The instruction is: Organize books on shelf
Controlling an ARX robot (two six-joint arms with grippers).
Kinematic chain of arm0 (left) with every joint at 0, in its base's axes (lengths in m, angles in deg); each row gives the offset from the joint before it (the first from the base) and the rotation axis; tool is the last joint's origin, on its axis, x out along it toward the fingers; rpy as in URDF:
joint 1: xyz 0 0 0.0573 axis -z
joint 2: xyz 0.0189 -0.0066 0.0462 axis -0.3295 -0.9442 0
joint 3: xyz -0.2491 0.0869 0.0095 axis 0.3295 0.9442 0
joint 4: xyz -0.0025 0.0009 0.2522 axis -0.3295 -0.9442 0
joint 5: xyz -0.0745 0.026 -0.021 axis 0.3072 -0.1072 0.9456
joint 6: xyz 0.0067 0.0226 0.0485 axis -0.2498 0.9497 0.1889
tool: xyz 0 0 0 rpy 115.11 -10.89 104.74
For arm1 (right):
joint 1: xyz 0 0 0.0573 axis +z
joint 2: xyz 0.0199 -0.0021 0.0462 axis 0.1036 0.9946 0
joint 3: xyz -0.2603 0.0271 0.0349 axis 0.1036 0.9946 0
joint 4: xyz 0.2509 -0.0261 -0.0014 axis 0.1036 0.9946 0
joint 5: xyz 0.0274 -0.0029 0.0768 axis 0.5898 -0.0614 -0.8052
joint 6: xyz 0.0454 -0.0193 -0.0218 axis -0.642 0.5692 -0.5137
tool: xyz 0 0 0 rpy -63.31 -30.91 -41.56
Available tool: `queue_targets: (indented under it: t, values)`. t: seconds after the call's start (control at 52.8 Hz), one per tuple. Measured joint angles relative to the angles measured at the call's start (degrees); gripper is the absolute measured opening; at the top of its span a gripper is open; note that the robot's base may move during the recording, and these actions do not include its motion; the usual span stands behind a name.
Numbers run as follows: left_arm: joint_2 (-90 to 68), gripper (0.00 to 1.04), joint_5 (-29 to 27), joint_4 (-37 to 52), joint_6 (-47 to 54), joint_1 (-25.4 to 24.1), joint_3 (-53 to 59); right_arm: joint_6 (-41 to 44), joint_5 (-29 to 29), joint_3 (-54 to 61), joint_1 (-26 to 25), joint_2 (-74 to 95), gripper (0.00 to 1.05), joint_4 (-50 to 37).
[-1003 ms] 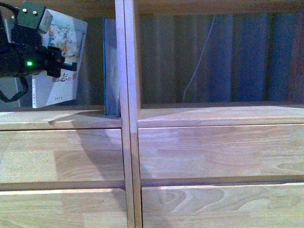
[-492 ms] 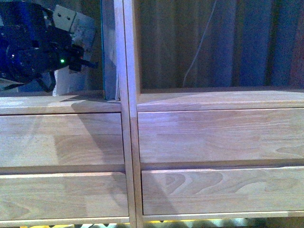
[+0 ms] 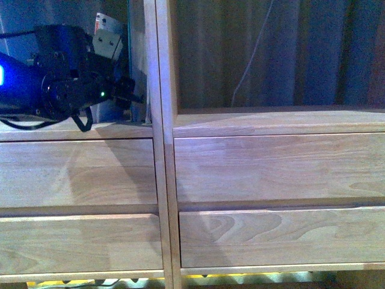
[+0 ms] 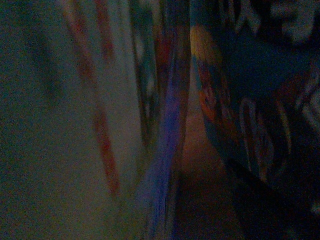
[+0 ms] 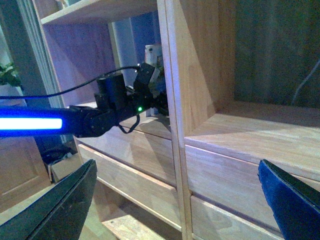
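Tall light-wood shelf (image 3: 271, 168), left compartment beside its central upright (image 3: 160, 72): black left hand (image 3: 127, 91), grip not discernible, is hovering inside, apparently to stand the white picture-covered paperback (image 3: 103, 29) against the teal paperback (image 3: 137, 57) there, while the right hand (image 5: 172, 205) is hanging spread outside.

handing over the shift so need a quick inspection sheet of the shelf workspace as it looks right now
surface: light-wood shelf, boards and drawer fronts look sound
job's things: teal book upright against the centre divider in the left compartment; white book beside it, mostly hidden by the left arm
clutter: nothing seen
claws: left claw inside the left compartment at the books, open or shut not visible; right claw open, holding nothing, apart from the shelf
cables: black cable along the left arm; white cable hanging behind the right compartment
surroundings: curtain behind the shelf; plant off to one side
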Motion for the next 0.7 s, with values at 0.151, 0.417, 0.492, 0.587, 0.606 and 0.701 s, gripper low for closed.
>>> queue_targets:
  t: [0.151, 0.417, 0.492, 0.587, 0.606, 0.701]
  values:
    - [4.9, 0.85, 1.4, 3.7, -1.1, -0.2, 9.7, -0.1, 0.5, 0.1, 1.4, -1.0, 0.98, 0.0]
    - [20.1, 0.98, 5.2, 13.4, -4.7, -0.2, 29.7, -1.4, 1.3, 0.3, 4.4, -3.9, 0.98, 0.8]
    - [25.5, 0.98, 6.3, 16.1, -5.6, -0.2, 36.9, -2.1, 1.3, 0.7, 4.7, -5.1, 0.98, 1.4]
    - [32.3, 0.98, 7.8, 17.7, -7.2, -0.8, 46.3, -3.3, 1.3, 0.8, 4.5, -6.3, 0.98, 1.7]
    - [33.1, 0.98, 8.0, 17.7, -7.5, -0.9, 47.4, -3.5, 1.3, 0.8, 4.4, -6.4, 0.98, 1.7]
    - [41.9, 0.98, 10.3, 16.7, -12.4, -3.1, 58.7, -4.4, 3.4, 0.8, 2.9, -7.5, 0.98, 2.9]
